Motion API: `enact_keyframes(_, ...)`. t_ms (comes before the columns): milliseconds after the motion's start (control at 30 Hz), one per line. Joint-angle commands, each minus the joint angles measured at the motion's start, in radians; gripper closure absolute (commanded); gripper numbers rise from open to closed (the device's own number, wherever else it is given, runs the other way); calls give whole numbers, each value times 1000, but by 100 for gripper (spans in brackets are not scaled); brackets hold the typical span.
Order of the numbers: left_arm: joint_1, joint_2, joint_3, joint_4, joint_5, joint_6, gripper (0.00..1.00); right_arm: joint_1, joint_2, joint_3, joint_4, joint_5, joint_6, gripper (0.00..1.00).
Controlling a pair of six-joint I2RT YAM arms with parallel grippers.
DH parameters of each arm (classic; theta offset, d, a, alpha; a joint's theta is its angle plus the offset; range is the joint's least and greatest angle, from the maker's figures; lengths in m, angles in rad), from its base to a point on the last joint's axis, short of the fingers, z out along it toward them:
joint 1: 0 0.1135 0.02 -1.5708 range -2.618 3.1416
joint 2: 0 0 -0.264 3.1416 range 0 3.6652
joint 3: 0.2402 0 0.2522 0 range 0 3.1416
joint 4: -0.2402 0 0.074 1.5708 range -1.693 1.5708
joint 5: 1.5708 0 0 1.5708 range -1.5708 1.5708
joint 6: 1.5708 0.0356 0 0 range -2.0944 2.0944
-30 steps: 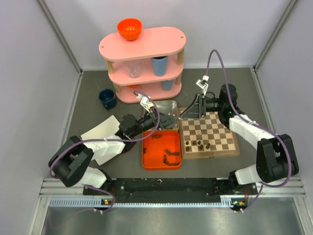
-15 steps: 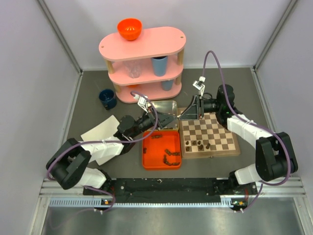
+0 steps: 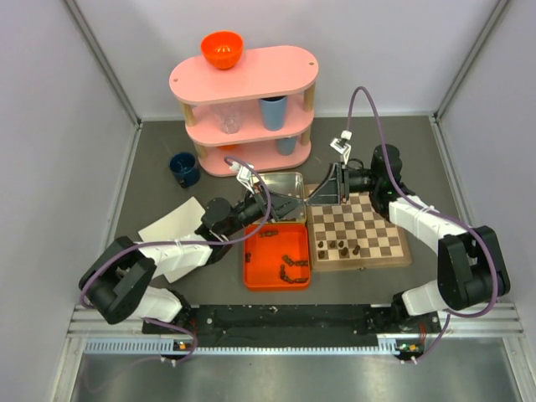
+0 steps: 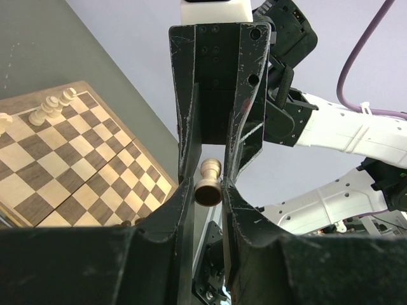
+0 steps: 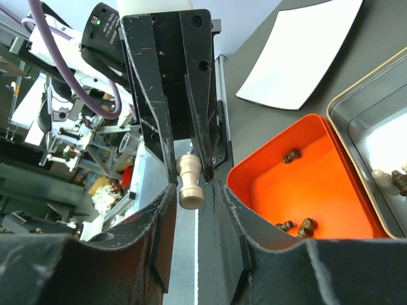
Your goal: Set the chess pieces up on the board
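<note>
Left gripper pinches a pale pawn and right gripper is closing on its other end. Hand it over in mid-air — release the left once the right has it.

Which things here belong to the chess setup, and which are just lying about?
Job: board, dark pieces on it, orange tray of pieces, tin, pale piece in left gripper.
Lying about: pink shelf, orange bowl, blue mug, white sheet.

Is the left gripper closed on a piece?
Left gripper shut on a pale piece; the left wrist view shows it pinched between the jaws.
</note>
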Motion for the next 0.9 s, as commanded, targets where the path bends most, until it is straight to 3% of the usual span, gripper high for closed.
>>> enact_keyframes(0, -7, -16, 0, 43, -7, 16, 100, 1, 3, 23, 65, -15, 11, 69)
enact_keyframes(300, -9, -19, -6, 30, -20, 25, 100, -2, 3, 20, 76, -19, 9, 82)
enact_keyframes(433, -9, -25, -10, 22, -27, 28, 99, -2, 2, 23, 54, -27, -20, 94)
enact_keyframes(467, -7, -28, -10, 14, -29, 32, 93, 0, -1, 26, 30, -29, -40, 95)
enact_keyframes(500, -9, -45, -10, -27, -40, 39, 78, 0, -5, 38, 1, -27, -64, 96)
enact_keyframes(567, -4, -76, -9, -97, -58, 75, 60, 0, -11, 54, -124, -15, -161, 96)
enact_keyframes(600, 0, -117, -6, -137, -60, 92, 44, 1, -18, 73, -175, -6, -203, 96)
enact_keyframes(700, 38, -236, -6, -321, -92, 183, 29, 0, -29, 144, -467, 56, -490, 96)
enact_keyframes(767, 52, -310, -1, -517, -165, 279, 22, 1, -35, 175, -615, 123, -582, 96)
enact_keyframes(800, 58, -389, 2, -589, -214, 313, 18, 1, -37, 196, -647, 152, -644, 96)
enact_keyframes(833, 63, -433, 8, -733, -312, 341, 2, 1, -34, 211, -686, 216, -684, 96)
enact_keyframes(867, 66, -473, 26, -818, -369, 377, 2, 6, -31, 230, -741, 258, -730, 96)
